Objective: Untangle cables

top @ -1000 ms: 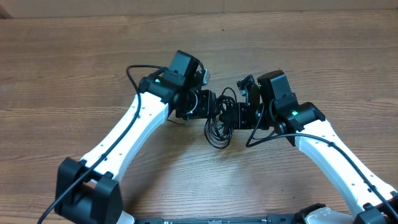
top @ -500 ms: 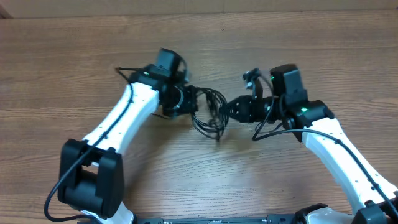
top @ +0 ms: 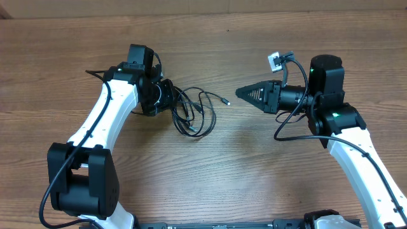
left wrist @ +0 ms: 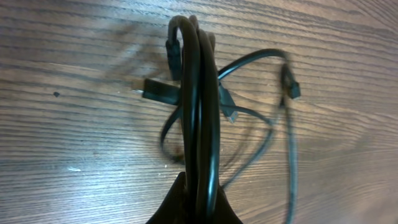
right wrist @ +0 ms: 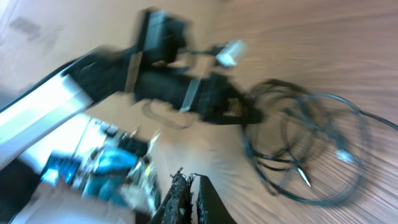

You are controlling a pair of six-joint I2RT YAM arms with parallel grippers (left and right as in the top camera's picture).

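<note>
Your left gripper (top: 169,99) is clamped on the cables (top: 194,116), with several black strands pinched between its fingers. The rest of the bundle hangs in loose loops above the wooden table (top: 210,44) just beside it, and one small plug end (top: 225,101) pokes out toward the other arm. Your right gripper (top: 245,93) has its fingers pressed together on nothing, pointing at the bundle from well apart.
</note>
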